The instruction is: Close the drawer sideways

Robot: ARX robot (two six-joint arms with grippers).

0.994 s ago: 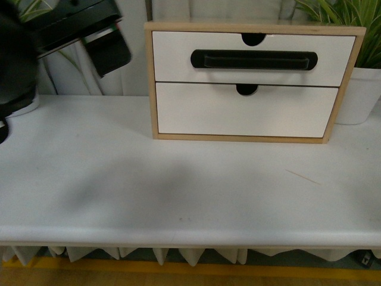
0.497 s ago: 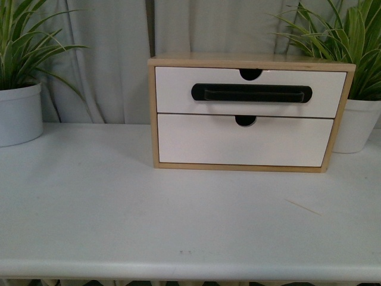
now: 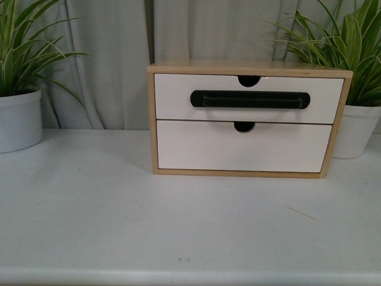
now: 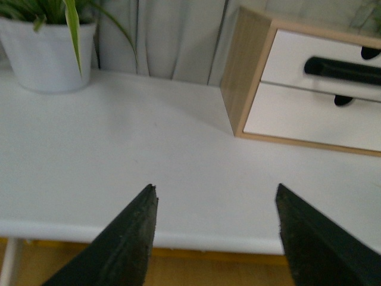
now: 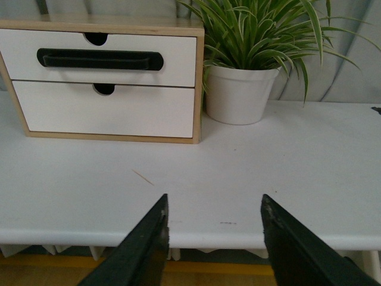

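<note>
Front view shows the drawer level with the front of the wooden box, in its upper slot, on the white table, while the left gripper and the right gripper hang spread apart, holding nothing.

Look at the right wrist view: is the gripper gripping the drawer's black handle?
No, the right gripper hangs open over the table's near edge, apart from the drawer and its handle.

Left pincer out of front view
</note>
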